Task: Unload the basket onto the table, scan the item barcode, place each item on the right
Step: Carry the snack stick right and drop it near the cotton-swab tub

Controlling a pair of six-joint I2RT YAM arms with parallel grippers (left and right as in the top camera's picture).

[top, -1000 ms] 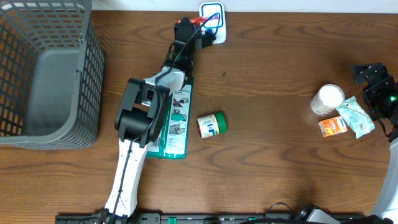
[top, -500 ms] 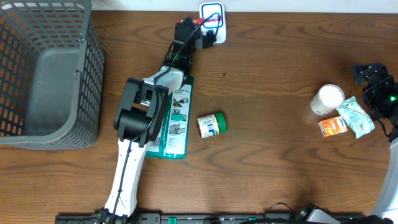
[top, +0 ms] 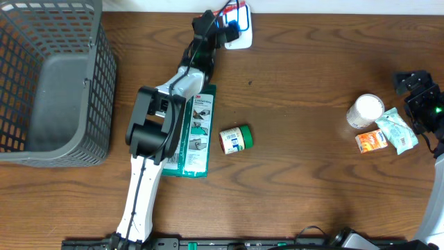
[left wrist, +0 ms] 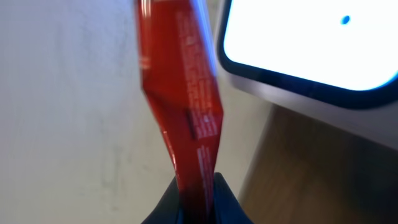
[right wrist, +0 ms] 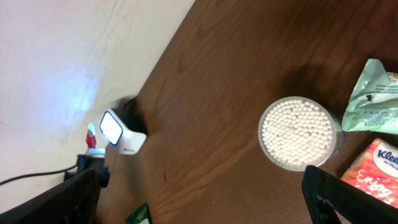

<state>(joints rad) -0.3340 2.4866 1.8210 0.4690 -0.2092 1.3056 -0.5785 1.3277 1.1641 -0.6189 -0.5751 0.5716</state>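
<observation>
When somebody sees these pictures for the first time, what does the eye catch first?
The red packet, clamped in the left arm's jaws, is held right beside the glowing white scanner at the table's far edge. Next come the big grey basket at the left and the tub of cotton swabs at the right.

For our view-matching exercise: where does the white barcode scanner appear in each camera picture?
Overhead: the scanner is at the top edge, just right of centre.
Left wrist: its lit face fills the upper right.
Right wrist: small, left of centre.
Shared landmark: the red packet just beside it.
</observation>
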